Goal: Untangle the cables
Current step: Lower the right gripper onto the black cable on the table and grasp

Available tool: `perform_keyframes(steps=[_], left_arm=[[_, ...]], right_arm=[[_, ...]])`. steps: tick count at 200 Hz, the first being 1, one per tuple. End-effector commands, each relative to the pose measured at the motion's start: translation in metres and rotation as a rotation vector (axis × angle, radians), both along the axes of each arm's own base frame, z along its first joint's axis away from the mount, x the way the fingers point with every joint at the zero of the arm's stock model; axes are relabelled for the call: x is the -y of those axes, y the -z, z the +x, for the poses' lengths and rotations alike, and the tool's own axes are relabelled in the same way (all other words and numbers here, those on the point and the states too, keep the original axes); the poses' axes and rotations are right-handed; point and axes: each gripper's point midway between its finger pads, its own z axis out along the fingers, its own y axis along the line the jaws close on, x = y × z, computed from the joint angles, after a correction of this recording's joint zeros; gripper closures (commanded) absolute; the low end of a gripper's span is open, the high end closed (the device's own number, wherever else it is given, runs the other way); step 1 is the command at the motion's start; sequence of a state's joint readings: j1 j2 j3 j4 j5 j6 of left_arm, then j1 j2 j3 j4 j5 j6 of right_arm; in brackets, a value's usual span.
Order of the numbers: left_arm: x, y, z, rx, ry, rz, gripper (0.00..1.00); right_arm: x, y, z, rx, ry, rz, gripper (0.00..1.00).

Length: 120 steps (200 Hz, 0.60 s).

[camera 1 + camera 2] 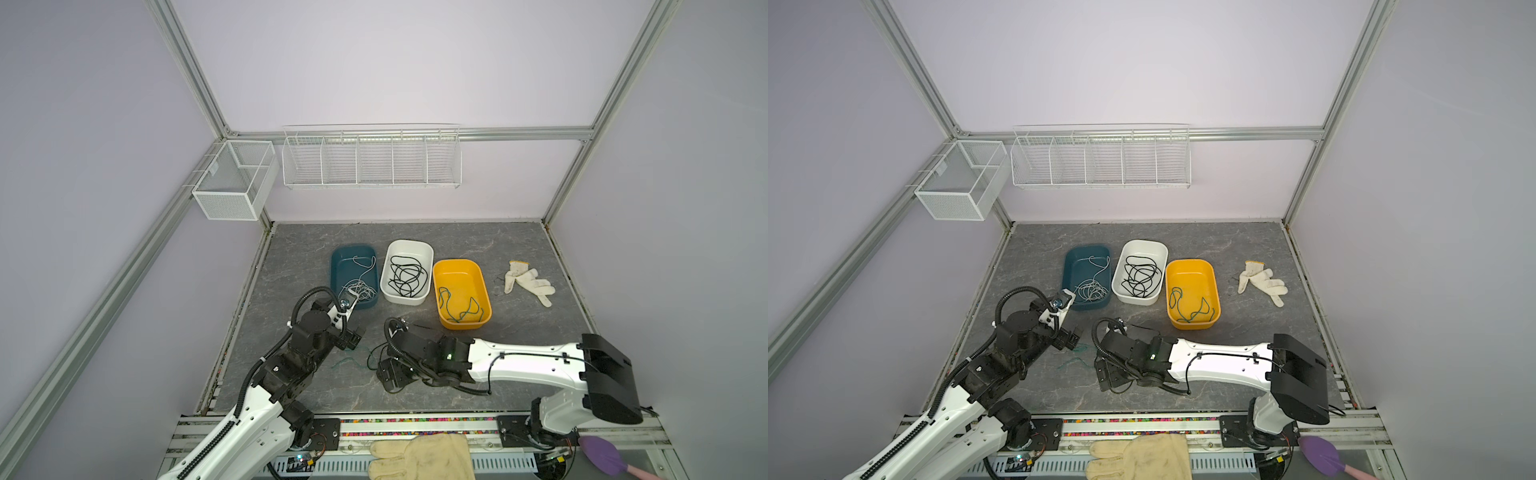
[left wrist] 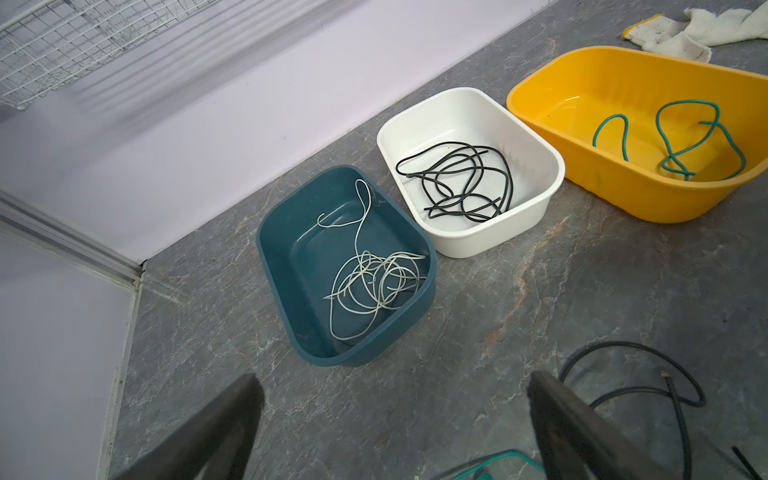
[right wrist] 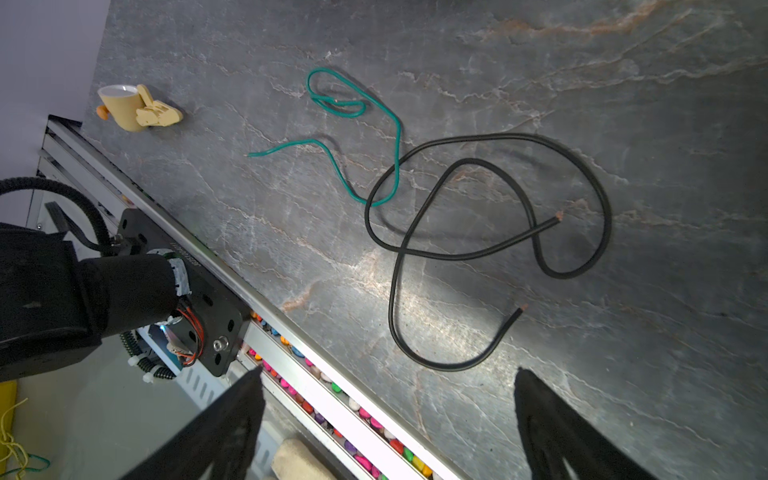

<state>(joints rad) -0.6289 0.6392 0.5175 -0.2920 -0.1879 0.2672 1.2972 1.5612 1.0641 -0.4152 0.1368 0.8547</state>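
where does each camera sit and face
top views: overhead near the bases, facing down at table; left arm, right arm show
left wrist: on that arm, facing teal tub, white tub, yellow tub; open jaws
right wrist: on that arm, facing loose black cable, loose green cable; open jaws, left arm's base
shared: both wrist views catch those cables

Left claw and right claw gape, empty.
Left arm and right arm reach low toward the middle.

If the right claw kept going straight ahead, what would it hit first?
Probably the black cable: its near loop lies on the table just ahead of the open right gripper. Depth is unclear.
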Motion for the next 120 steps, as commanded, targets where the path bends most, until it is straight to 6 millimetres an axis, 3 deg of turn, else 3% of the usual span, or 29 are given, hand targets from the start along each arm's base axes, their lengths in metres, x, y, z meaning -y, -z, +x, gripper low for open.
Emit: perform_keyframes(steps=[1,23,120], left_arm=[[-0.002,0.0,0.0,0.026,-0.005,0.014,0.01],[-0.002,-0.002,0.001,0.029,-0.005,0.012,0.01],[-0.002,-0.002,-0.001,0.036,-0.002,0.021,0.01]], right_arm=[[-0.007,0.002,0.003,-0.038,0.045,0.032,0.04],[-0.007,0.008,0.007,-0.075,0.089,0.059,0.0],[-0.023,0.045,0.019,-0.234,0.209,0.131,0.15]])
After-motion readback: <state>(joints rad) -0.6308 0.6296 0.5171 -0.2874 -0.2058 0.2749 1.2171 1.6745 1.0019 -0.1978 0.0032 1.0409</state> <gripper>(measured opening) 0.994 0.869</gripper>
